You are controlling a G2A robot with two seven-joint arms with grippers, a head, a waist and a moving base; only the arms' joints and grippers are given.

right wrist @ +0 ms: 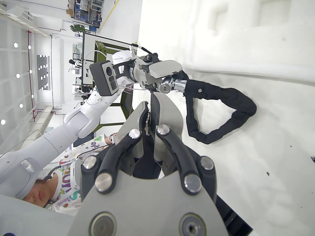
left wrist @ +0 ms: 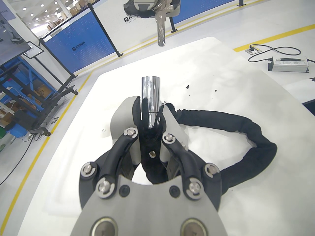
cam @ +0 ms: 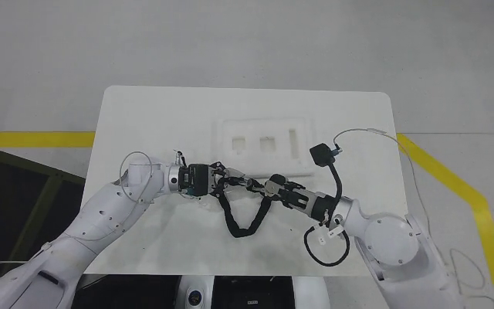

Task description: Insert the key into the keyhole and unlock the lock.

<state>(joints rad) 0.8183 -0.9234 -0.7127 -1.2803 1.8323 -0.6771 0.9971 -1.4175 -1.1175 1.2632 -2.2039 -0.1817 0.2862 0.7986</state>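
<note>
My left gripper (left wrist: pixel 150 109) is shut on the chrome lock cylinder (left wrist: pixel 150 94), whose end points away from the wrist. A black fabric-covered chain (left wrist: pixel 246 128) hangs from the lock and loops onto the white table. My right gripper (right wrist: pixel 150 104) is shut on the silver key (right wrist: pixel 147 121). The key (left wrist: pixel 160 30) points at the cylinder's end with a short gap between them. From the right wrist, the keyhole (right wrist: pixel 165 88) faces the key. In the top view the left gripper (cam: pixel 216 178) and right gripper (cam: pixel 258 185) meet over the table's middle, above the chain (cam: pixel 243 220).
A white foam tray (cam: pixel 266 143) with several recesses lies just behind the grippers; it appears again in the right wrist view (right wrist: pixel 246 37). The table's front edge (cam: pixel 231 272) runs close below the chain loop. Small dark specks (left wrist: pixel 188 87) dot the table surface.
</note>
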